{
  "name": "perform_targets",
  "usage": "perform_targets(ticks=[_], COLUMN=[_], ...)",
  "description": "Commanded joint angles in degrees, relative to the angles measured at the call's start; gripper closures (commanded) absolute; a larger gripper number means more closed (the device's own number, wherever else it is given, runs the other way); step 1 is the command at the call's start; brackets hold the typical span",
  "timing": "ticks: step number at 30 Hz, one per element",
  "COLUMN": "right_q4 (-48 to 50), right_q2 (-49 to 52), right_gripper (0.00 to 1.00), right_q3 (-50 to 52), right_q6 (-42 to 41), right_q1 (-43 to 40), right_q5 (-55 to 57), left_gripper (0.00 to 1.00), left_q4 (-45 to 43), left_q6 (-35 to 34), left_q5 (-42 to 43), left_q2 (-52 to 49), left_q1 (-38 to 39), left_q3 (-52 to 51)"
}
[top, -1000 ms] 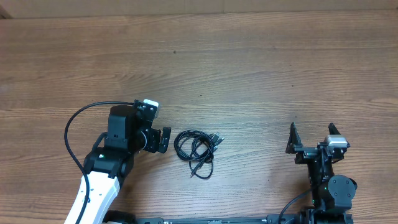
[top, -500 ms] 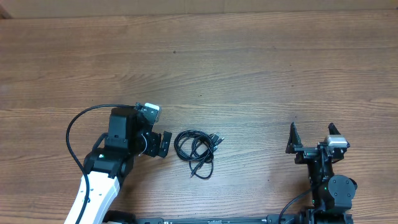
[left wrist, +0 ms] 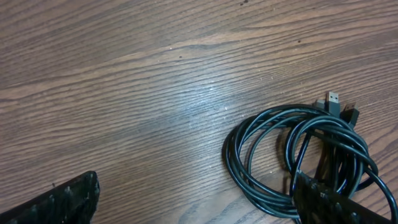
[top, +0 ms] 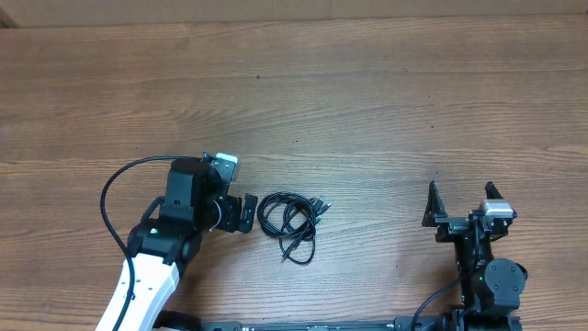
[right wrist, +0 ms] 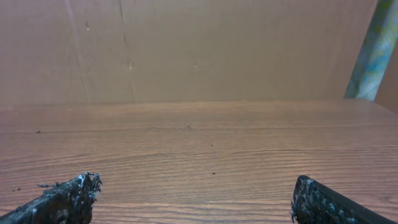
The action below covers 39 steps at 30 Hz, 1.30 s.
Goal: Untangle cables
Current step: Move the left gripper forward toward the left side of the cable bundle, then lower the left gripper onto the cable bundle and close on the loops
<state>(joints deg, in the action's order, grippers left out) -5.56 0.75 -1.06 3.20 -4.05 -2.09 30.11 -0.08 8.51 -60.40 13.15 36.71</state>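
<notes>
The cables (top: 292, 223) lie on the wooden table as one small coiled black bundle, with plug ends at its upper right. My left gripper (top: 241, 212) hovers just left of the bundle. In the left wrist view it (left wrist: 196, 202) is open, and its right finger (left wrist: 329, 202) stands over the near edge of the cables (left wrist: 231, 158). A silver-tipped plug (left wrist: 334, 98) pokes out at the top of the coil. My right gripper (top: 461, 195) is open, far to the right of the bundle. The right wrist view shows it (right wrist: 198, 199) over bare wood with nothing between its fingers.
A thick black cord (top: 110, 198) loops out from the left arm over the table. A brown wall (right wrist: 199, 50) rises beyond the table's far edge in the right wrist view.
My left gripper has shifted slightly right and toward the front, closer to the cable bundle. The right arm and the cables have not moved.
</notes>
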Motion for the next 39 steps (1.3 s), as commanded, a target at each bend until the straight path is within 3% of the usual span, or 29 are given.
perform_targets(ticks=[1, 19, 39], right_q4=[0.28, 0.28, 0.28], right_q2=[-0.26, -0.26, -0.26], right_gripper=[0.00, 0.00, 0.00], right_q3=[0.31, 0.31, 0.31], right_q6=[-0.24, -0.24, -0.24], right_q1=[-0.17, -0.17, -0.17], right_q5=[0.55, 0.55, 0.55], left_gripper=[0.00, 0.00, 0.00], left_q4=[0.26, -0.35, -1.09], left_q6=[-1.66, -1.40, -1.36], left_q5=[-0.59, -1.86, -1.88], left_q2=[-0.35, -13.03, -13.42], left_q1=[1.14, 5.68, 5.68], left_q3=[1.51, 1.81, 1.81])
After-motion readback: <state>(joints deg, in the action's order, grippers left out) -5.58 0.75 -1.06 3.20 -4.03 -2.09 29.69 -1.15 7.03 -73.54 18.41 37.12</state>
